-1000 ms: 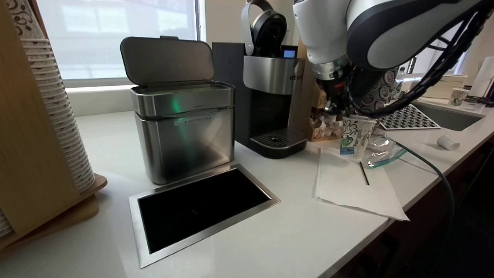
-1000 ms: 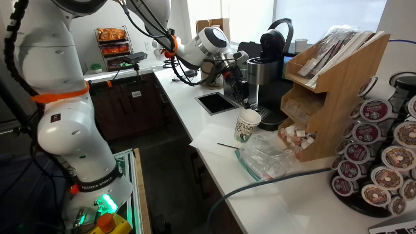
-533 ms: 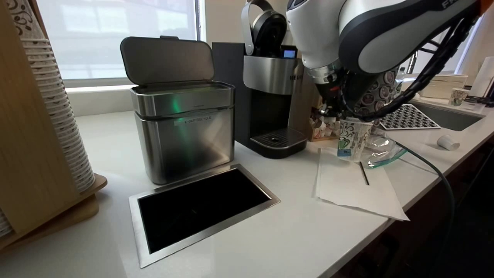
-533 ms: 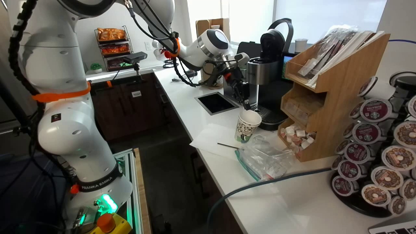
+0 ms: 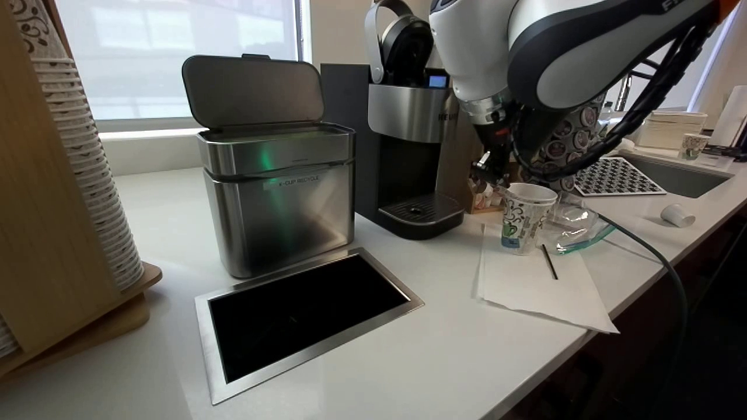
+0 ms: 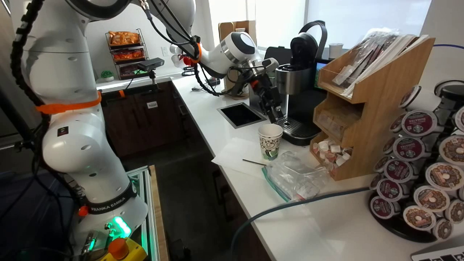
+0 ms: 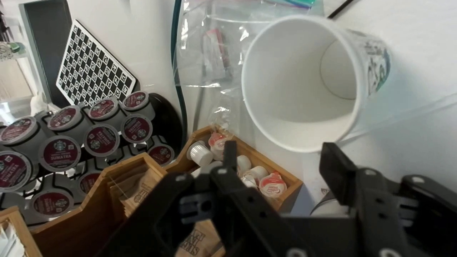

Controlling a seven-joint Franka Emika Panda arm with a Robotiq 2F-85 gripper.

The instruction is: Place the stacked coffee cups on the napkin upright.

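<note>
Stacked coffee cups [image 5: 524, 220] upright on the napkin [image 5: 540, 286], right of centre in an exterior view. My arm [image 6: 61, 145] rises at the left of an exterior view, reaches across the top, wrist angled down just right of centre. Gripper [image 7: 279, 155] spread wide, cups beyond the tips. Rim contact: can't tell from the wrist view.

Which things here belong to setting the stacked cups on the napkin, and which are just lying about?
Job:
napkin
stacked coffee cups, upright on it
gripper, open

Lying about:
black stick on the napkin
clear plastic bag
coffee machine
steel bin
</note>
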